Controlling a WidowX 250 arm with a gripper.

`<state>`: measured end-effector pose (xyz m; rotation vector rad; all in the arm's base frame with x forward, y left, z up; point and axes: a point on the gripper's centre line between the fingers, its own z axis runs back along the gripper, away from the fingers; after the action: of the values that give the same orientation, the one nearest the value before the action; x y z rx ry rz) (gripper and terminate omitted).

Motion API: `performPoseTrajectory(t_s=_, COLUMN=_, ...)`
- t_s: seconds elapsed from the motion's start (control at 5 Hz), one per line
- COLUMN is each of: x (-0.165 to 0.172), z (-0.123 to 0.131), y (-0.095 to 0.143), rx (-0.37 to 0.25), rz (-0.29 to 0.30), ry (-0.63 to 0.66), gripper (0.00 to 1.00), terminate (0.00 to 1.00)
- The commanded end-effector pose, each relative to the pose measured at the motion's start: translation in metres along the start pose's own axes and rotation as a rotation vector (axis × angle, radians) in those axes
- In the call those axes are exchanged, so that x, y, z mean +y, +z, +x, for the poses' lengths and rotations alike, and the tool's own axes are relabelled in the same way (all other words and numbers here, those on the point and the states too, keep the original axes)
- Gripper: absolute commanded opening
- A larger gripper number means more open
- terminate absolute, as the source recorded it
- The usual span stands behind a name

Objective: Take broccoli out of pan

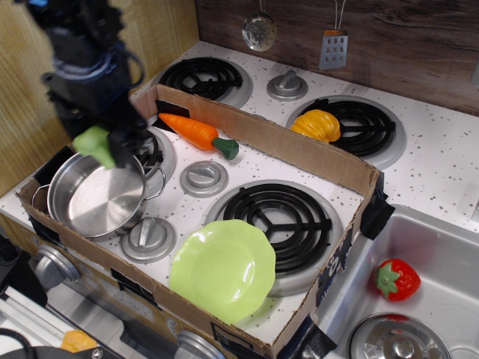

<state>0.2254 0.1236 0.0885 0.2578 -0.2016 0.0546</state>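
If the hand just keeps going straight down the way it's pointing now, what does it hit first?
Most likely the pan. The hand points downward, shut on the broccoli, above the pan's far rim. The broccoli would probably touch the rim or land back inside; depth from this single view is uncertain.

Pan (96, 200) at left of frame inside cardboard box (299, 153), broccoli (95, 144) held above its rim (in the gripper (112, 142)), plate (222, 269) lower centre, carrot (196, 133) behind, strawberry (397, 279) in sink (449, 247) lower right.
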Motion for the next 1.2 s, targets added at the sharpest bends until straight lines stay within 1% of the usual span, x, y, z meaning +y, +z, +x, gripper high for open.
performPoseTrajectory(t_s=0.0, x=-0.046, z=0.041, y=0.009, rx=-0.043, rz=-0.108, ry=0.011, gripper=0.0, terminate=0.0)
performPoseTrajectory(t_s=0.2, x=-0.067, z=0.05, y=-0.002, rx=-0.067, rz=-0.152, ry=0.027, gripper=0.0, terminate=0.0)
performPoseTrajectory(t_s=0.4, x=-0.084, z=0.058, y=-0.015, rx=-0.072, rz=-0.187, ry=0.039, gripper=0.0, terminate=0.0)
performPoseTrajectory(t_s=0.6, x=-0.097, z=0.074, y=-0.019, rx=-0.103, rz=-0.207, ry=0.028, gripper=0.0, terminate=0.0)
performPoseTrajectory(t_s=0.8, x=-0.111, z=0.092, y=-0.023, rx=-0.101, rz=-0.236, ry=0.004, gripper=0.0, terminate=0.0)
performPoseTrajectory(t_s=1.0, x=-0.12, z=0.104, y=-0.029, rx=-0.09, rz=-0.279, ry=-0.021, gripper=0.0, terminate=0.0)
